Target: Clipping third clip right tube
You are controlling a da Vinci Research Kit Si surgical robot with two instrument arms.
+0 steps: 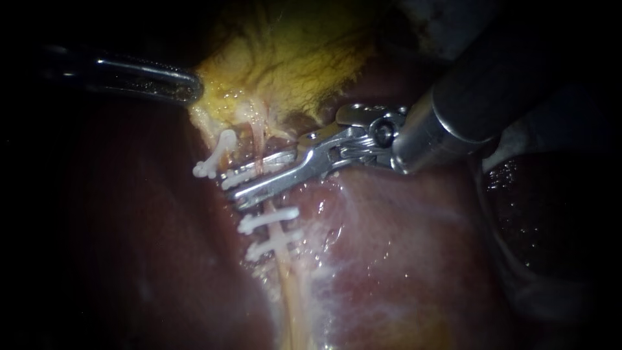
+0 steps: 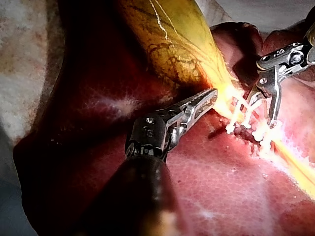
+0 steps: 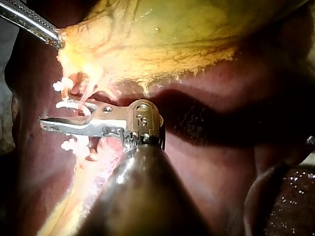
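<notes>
My right instrument (image 1: 237, 190) comes in from the upper right. Its jaws reach across the right tube (image 1: 284, 260) and are still open, with a white clip (image 1: 249, 174) between them round the tube. Two more white clips (image 1: 267, 220) (image 1: 272, 245) sit lower on the same tube. Another white clip (image 1: 214, 158) sits on the left tube. My left instrument (image 1: 192, 87) is shut on the yellow edge of the gallbladder (image 1: 291, 58) above the tubes. The left wrist view shows its jaws (image 2: 209, 98) together against that yellow tissue, with my right instrument (image 2: 261, 115) over the clips.
The reddish liver (image 1: 402, 259) lies under and around the tubes. A dark glistening lobe (image 1: 544, 214) lies at the right edge, under the right shaft. In the right wrist view the gallbladder (image 3: 172, 34) spreads ahead of the jaws (image 3: 45, 123).
</notes>
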